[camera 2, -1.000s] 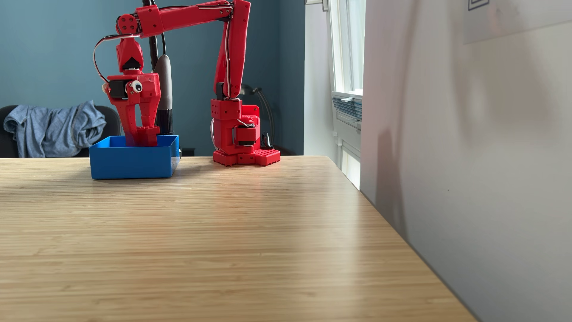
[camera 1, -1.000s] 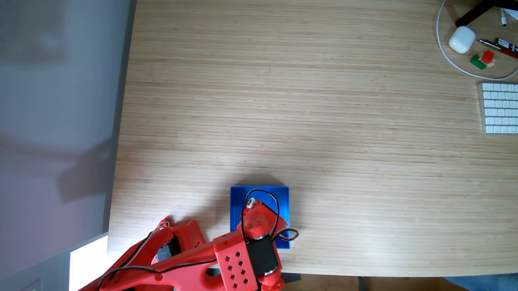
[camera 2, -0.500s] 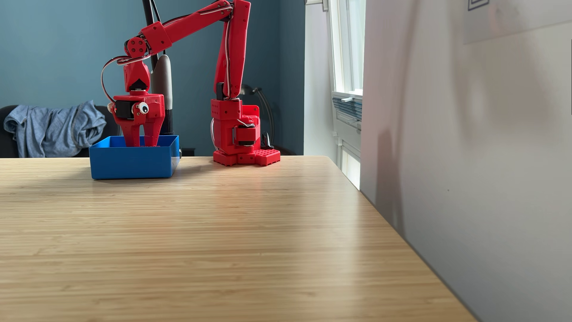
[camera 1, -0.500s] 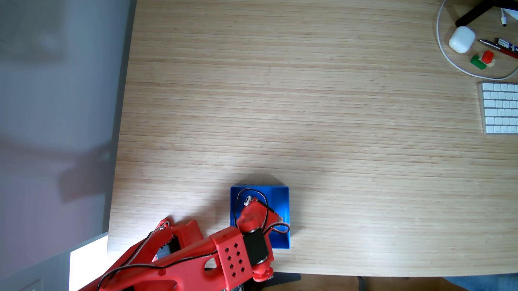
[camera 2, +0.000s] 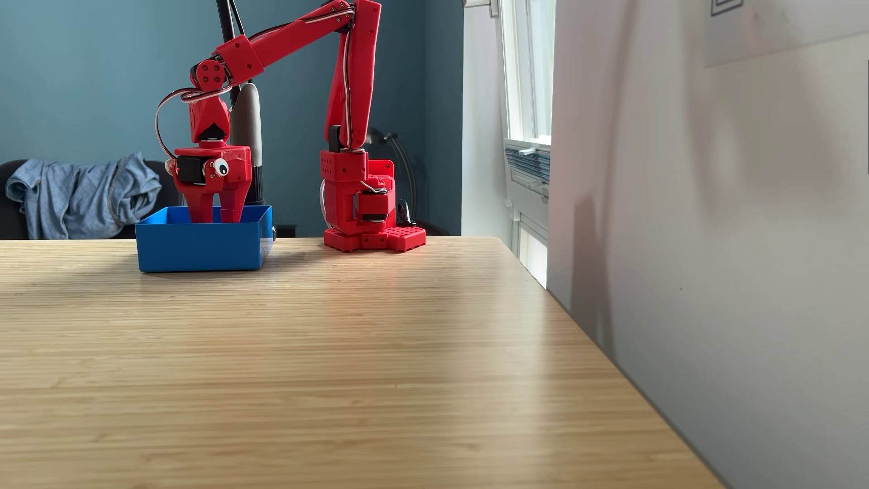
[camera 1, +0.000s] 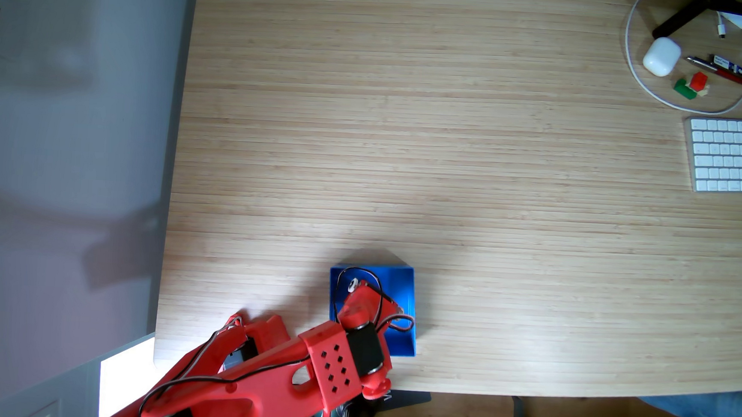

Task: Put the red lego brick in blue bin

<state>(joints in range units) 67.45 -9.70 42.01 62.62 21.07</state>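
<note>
I'm reaching my pincer (camera 2: 216, 218) straight down into the blue bin (camera 2: 197, 247), fingers dipping below the rim so any release is landing inside the walls. Fingers are standing spread, a gap showing between them down to the rim. The red lego brick is hidden behind the bin wall and my wrist; probably lying in the bin. Can't tell its long axis or heading.

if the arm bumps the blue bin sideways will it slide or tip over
Probably slide. The blue bin sits low and wide on its flat base, so tipping looks unlikely. Its walls look thin and it seems to be light plastic, and the wooden table looks smooth, so little would hold it. The gripper has its fingers inside the walls, so a sideways move could drag it.
</note>
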